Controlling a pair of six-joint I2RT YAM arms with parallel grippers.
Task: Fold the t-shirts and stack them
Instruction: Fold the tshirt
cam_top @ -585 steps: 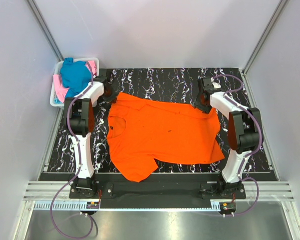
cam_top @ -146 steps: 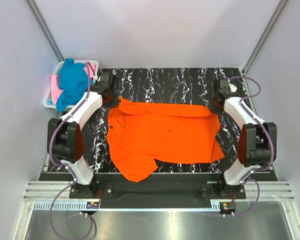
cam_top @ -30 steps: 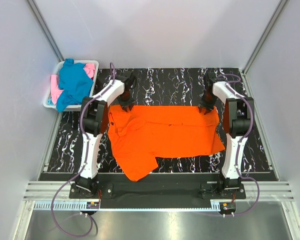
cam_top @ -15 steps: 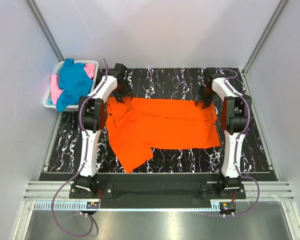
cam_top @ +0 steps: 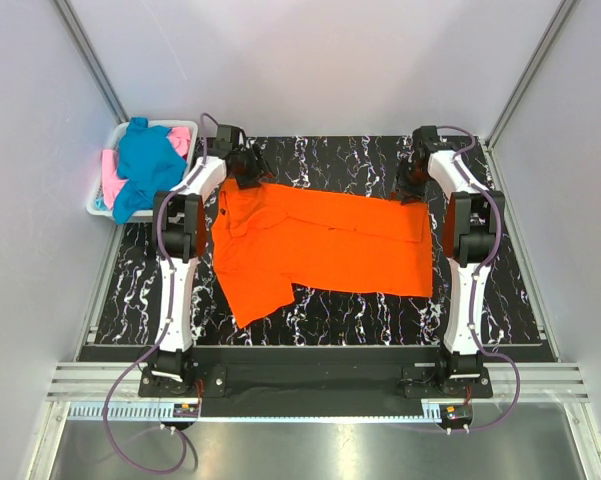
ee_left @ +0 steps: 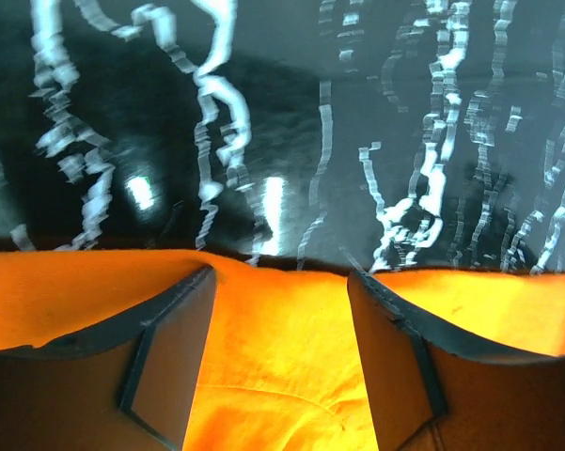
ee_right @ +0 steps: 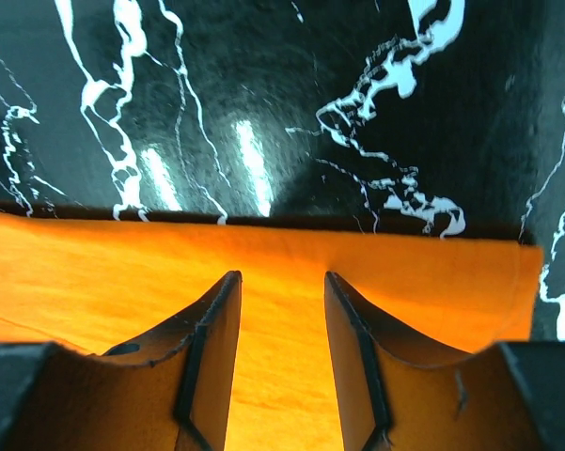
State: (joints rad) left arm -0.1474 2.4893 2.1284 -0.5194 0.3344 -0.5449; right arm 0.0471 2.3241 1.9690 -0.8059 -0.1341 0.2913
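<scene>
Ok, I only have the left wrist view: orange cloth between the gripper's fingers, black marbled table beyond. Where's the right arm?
Observer: The right gripper is on the orange t-shirt's far right corner, level with yours.
Operator: Any other shirts around?
Observer: A teal-blue t-shirt and a pink t-shirt lie in a white basket at the table's far left corner.
Operator: Is the right gripper open?
Observer: Its fingers stand apart, with flat orange cloth between them.
</scene>
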